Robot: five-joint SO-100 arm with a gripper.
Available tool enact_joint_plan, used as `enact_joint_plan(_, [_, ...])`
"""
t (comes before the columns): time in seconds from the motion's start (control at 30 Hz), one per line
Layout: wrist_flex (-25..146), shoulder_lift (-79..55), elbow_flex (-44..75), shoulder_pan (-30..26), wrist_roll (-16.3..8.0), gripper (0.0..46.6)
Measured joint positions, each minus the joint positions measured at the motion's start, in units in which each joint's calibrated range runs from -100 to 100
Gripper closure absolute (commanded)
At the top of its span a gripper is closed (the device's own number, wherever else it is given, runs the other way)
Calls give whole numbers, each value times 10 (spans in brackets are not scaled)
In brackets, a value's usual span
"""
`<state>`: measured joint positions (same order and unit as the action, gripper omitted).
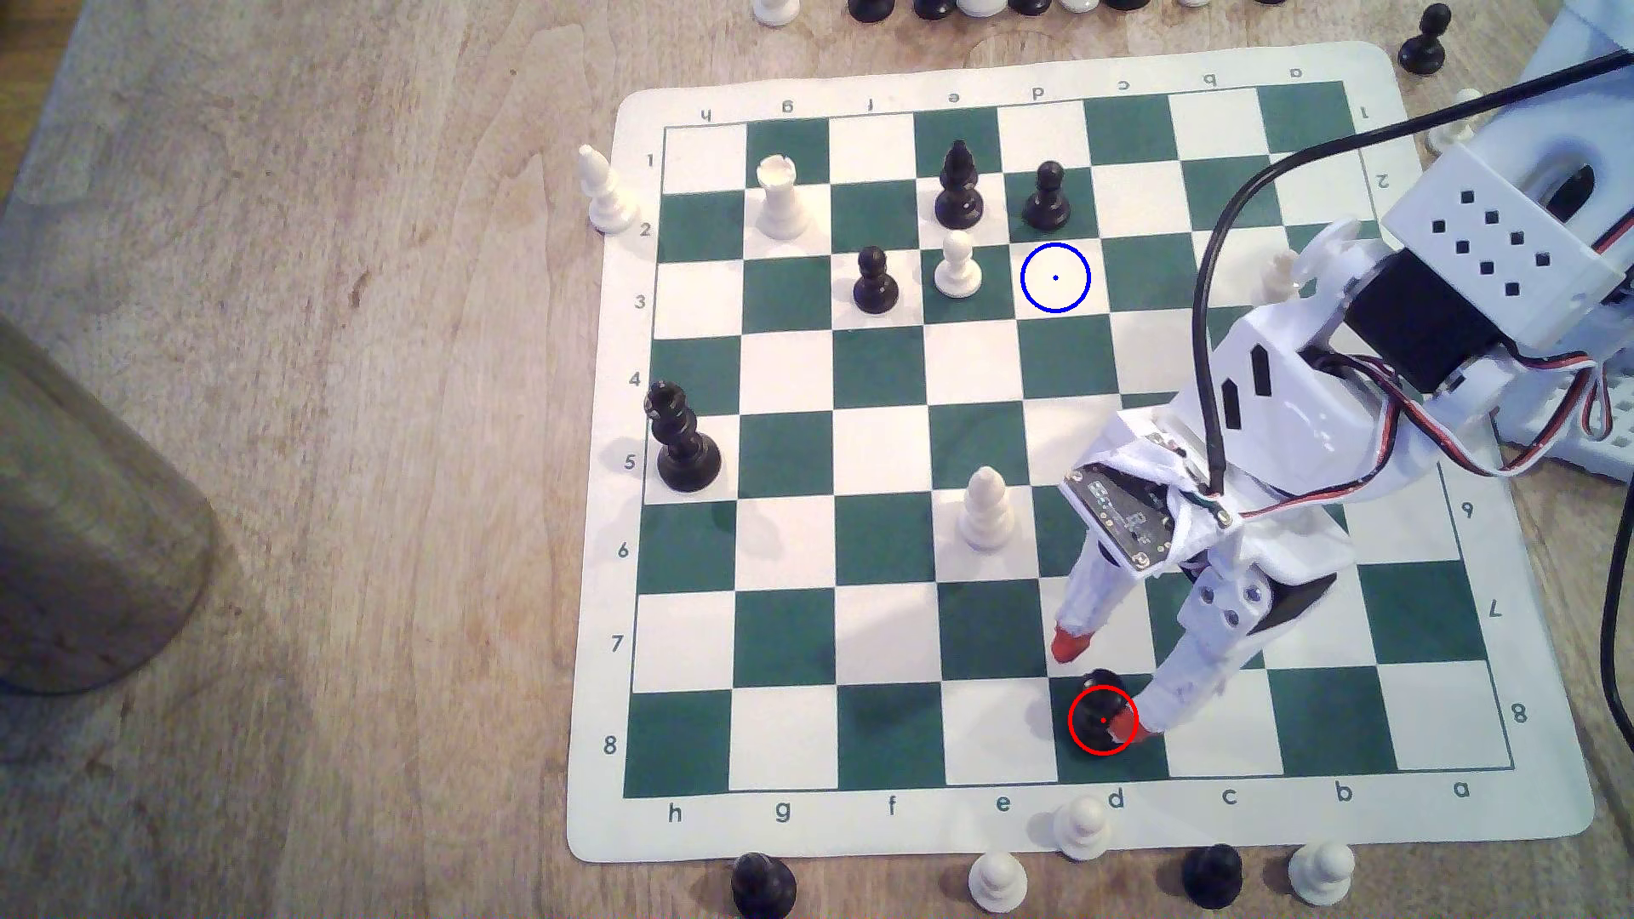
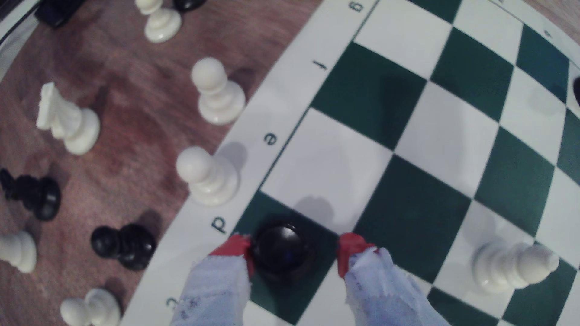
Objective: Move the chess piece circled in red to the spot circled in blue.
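Note:
The chess piece [image 1: 1099, 700] is a glossy black, flat-topped piece on a green square in row 8, column d, under a red ring. In the wrist view the chess piece [image 2: 279, 247] sits between my red-tipped fingers. My gripper [image 1: 1099, 685] is open and straddles it. One fingertip [image 2: 240, 247] touches its side, and the other fingertip [image 2: 348, 249] stands a small gap away. The spot [image 1: 1055, 277] is a white square with a blue ring and dot in row 3, far up the board in the same column.
A black pawn [image 1: 1048, 196], a black bishop [image 1: 958, 186] and a white pawn [image 1: 958, 265] stand close around the spot. A white bishop [image 1: 986, 508] stands mid-board beside my arm. Several spare pieces line the table off the board's near edge, among them a white pawn [image 1: 1083, 826].

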<state>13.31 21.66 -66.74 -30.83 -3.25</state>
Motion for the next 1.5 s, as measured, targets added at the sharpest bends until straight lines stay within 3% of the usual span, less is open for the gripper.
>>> enact_joint_plan(0.37, [8, 0, 0, -7, -6, 337])
enact_joint_plan(0.6, [16, 11, 0, -9, -11, 308])
enact_joint_plan(0.73, [16, 11, 0, -9, -14, 316])
enact_joint_plan(0.83, [16, 15, 0, -9, -17, 347])
enact_joint_plan(1.5, [14, 15, 30, -18, -26, 335])
